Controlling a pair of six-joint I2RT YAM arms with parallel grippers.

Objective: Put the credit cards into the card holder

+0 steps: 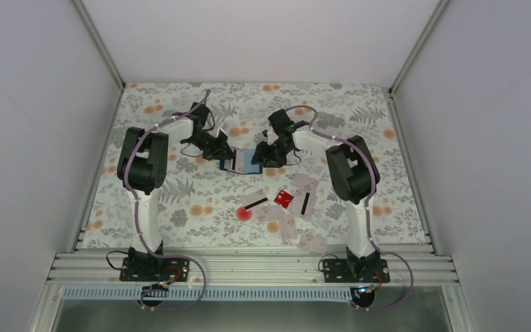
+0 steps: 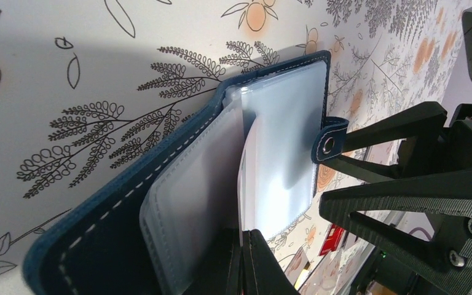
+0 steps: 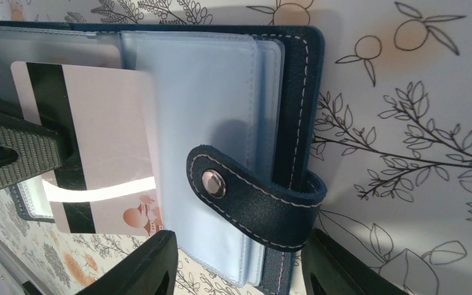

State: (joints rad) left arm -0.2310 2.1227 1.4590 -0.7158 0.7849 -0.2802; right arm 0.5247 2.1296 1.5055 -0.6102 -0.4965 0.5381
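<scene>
The navy card holder point(image 1: 240, 163) lies open at mid-table between both grippers. My left gripper point(image 2: 246, 255) is shut on a whitish card point(image 2: 243, 184), which I see edge-on, pointing into the clear pockets point(image 2: 283, 141). In the right wrist view this card point(image 3: 107, 147) shows a black stripe, and its right edge sits under a clear pocket sheet point(image 3: 203, 110). My right gripper point(image 3: 238, 261) is open. Its fingers stand on either side of the holder's snap tab point(image 3: 252, 200) end, very close to it. Whether they touch it is unclear. More credit cards, one red point(image 1: 284, 198), lie nearer the arms.
Several loose cards are scattered front right on the floral cloth point(image 1: 180, 200), among them a striped one point(image 1: 254, 203) and a pale one point(image 1: 311, 241). White walls enclose the table on three sides. The two grippers work within a few centimetres of each other.
</scene>
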